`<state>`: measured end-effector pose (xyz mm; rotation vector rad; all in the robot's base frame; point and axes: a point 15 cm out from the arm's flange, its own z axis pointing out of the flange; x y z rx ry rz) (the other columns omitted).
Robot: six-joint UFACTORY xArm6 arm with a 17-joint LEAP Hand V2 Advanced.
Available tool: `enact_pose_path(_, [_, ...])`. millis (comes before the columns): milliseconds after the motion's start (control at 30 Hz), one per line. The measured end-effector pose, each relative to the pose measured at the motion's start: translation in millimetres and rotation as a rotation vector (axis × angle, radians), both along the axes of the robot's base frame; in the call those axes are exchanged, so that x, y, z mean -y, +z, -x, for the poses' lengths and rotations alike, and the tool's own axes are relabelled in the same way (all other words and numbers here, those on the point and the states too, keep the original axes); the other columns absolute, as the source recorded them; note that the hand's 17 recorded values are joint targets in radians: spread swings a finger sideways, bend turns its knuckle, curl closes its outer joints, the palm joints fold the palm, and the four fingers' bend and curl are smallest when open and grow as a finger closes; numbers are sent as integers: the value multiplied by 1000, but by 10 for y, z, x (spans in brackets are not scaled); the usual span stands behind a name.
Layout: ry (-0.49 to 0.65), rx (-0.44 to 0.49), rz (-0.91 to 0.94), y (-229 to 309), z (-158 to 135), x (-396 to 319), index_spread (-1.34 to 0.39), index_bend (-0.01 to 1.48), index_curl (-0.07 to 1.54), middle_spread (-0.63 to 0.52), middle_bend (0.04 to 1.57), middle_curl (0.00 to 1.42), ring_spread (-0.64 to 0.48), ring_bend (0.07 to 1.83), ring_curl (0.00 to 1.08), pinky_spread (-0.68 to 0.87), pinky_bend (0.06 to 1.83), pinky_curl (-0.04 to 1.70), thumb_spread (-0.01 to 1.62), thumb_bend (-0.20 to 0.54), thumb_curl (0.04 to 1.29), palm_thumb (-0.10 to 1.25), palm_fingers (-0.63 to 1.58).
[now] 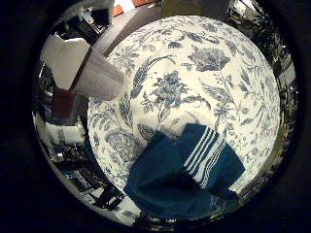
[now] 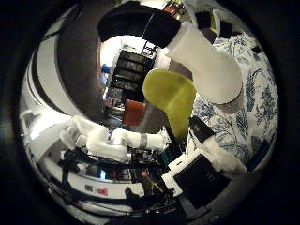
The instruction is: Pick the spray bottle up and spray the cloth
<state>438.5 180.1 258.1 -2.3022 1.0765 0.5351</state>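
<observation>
A dark blue cloth (image 1: 184,179) with white stripes lies folded on the flower-patterned tablecloth (image 1: 194,73), near the table's edge. My right hand (image 2: 206,70) hangs well above the table with nothing in it. Its fingers are fairly straight, and one white ribbed fingertip (image 1: 99,75) reaches in over the tablecloth's edge. A yellow-green rounded shape (image 2: 171,98) shows between my fingers at the table's edge. I cannot tell whether it is the spray bottle. No clear spray bottle shows on the tablecloth.
An orange chair (image 2: 135,112) and dark shelving (image 2: 124,70) stand beyond the table. A white robot arm (image 2: 108,140) stretches across beside the table. Cluttered floor and equipment surround the table's edge (image 1: 73,155).
</observation>
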Motion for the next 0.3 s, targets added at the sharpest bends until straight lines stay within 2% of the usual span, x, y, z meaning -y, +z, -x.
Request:
enact_pose_path(133, [-16, 1, 1, 2, -30, 77, -301, 252, 451, -33, 487, 425, 55, 549, 392, 363, 498, 612, 944, -23, 622, 888, 126])
enact_pose_path(300, [-48, 12, -2, 68, -74, 240, -288, 191, 422, -10, 405, 398, 95, 476, 355, 409, 440, 530, 947, -22, 612, 884, 175])
